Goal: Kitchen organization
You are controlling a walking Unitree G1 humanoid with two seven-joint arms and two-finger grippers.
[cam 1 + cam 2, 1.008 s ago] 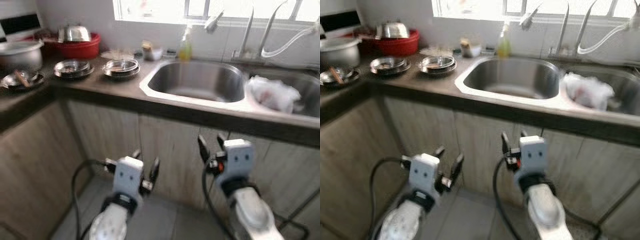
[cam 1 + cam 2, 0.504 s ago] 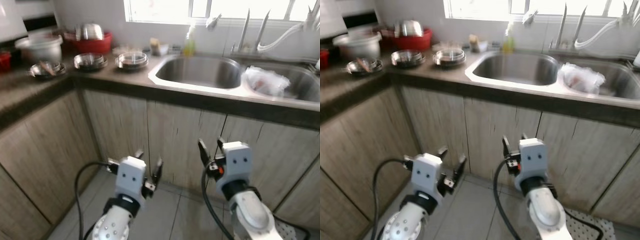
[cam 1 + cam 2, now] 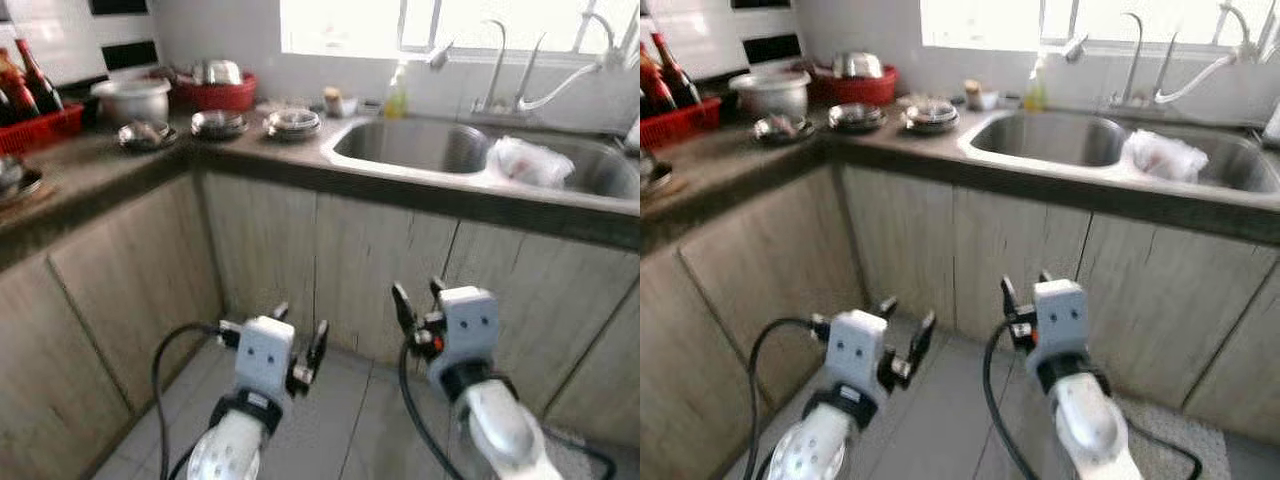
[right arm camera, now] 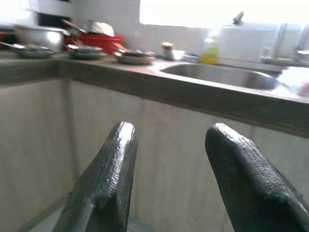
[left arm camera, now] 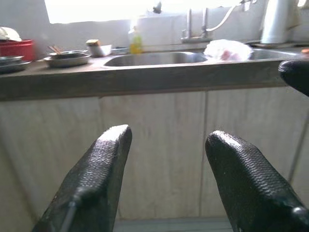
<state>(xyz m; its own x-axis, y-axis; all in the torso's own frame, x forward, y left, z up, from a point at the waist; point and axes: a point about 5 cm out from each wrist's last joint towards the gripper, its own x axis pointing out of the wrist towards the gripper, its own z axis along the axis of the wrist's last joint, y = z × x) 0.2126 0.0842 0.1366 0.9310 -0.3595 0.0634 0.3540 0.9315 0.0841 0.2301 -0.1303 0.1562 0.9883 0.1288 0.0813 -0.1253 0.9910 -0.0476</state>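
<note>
Facing the counter (image 3: 120, 175) corner from the floor. Left gripper (image 3: 298, 341) and right gripper (image 3: 418, 297) both held low with fingers spread, empty. Steel dishes (image 3: 219, 123) sit left of the sink (image 3: 420, 145), well apart from both. Likely light, stiff, slippery; pinch a rim. Blur hides contents.

Sink (image 3: 420, 145) in counter (image 3: 100, 175), plates (image 3: 255, 123) to its left, cabinets (image 3: 260, 250) below

A bright window (image 3: 345, 25) fills the upper middle. Pale wood-grain cabinet doors (image 3: 262, 255) span mid-frame under a dark L-shaped countertop (image 3: 90, 175); grey floor tiles (image 3: 335, 425) lie below.
</note>
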